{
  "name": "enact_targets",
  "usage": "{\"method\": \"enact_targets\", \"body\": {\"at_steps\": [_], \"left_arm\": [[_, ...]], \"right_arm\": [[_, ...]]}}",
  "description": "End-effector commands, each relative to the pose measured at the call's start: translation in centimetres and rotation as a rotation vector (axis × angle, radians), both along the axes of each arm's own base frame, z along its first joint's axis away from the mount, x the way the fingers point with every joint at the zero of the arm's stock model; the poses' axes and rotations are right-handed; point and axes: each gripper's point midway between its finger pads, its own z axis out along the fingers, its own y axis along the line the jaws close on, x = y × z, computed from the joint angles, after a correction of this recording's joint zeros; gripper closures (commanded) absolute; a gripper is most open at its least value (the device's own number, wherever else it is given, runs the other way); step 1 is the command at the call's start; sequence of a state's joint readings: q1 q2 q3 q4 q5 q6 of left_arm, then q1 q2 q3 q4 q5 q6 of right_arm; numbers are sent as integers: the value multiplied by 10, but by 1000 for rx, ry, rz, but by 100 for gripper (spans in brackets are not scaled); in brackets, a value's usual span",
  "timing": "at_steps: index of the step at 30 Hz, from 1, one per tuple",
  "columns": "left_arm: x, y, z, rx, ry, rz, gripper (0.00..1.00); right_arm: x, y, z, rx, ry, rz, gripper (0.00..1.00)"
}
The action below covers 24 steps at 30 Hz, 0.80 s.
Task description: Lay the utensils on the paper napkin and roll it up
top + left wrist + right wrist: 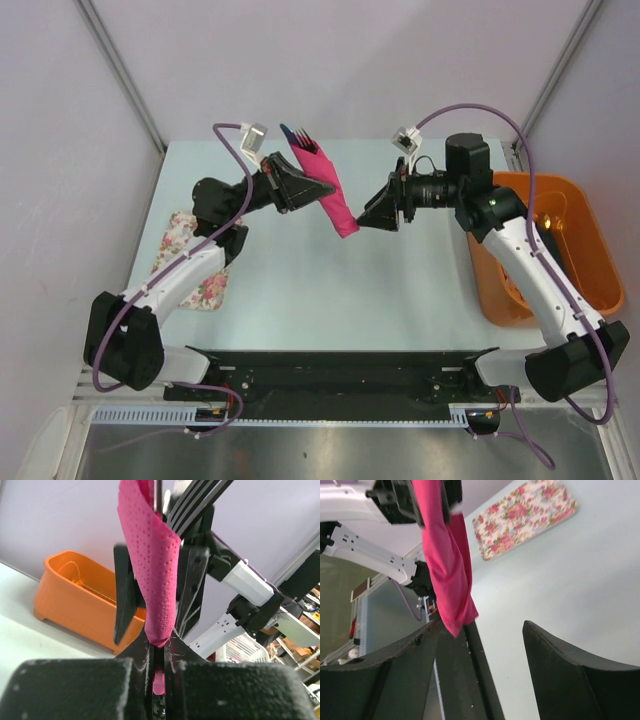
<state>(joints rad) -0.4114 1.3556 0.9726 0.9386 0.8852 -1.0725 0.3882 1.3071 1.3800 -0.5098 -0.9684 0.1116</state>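
The paper napkin [336, 205] is rolled into a magenta tube around the utensils and held tilted in the air over the table's far middle. Dark fork tines [303, 142] stick out of its upper end. My left gripper [316, 190] is shut on the roll; in the left wrist view [160, 652] the napkin [150, 560] stands up from the closed jaws, with the tines [196, 499] at the top. My right gripper [368, 217] is open at the roll's lower end. In the right wrist view [482, 625] the napkin's tip [451, 615] hangs by the left finger, not gripped.
A floral-print mat [185, 245] lies at the table's left, partly under my left arm, and shows in the right wrist view [525, 517]. An orange tub [590, 240] stands at the right edge, behind my right arm. The light table [330, 290] lies below the roll.
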Motion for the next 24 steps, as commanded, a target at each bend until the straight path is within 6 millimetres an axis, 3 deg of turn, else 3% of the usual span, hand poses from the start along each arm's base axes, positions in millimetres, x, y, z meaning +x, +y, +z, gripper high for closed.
{"method": "enact_targets", "body": {"at_steps": [1,6,15,21,24], "left_arm": [[-23,2,31,-61,-130,-12,100],[-25,-1,33,-64,-134,-23,100],[-33,-7,38,-74,-147,-47,100],[-30,-9,38,-79,-136,-36,100],[-27,-9,40,-82,-132,-28,100]], "right_arm": [[10,6,43,49,-130,-28,27],[8,24,63,102,-159,-2,26],[8,46,66,144,-167,23,29],[0,50,63,154,-143,46,54],[-6,50,58,158,-110,60,56]]}}
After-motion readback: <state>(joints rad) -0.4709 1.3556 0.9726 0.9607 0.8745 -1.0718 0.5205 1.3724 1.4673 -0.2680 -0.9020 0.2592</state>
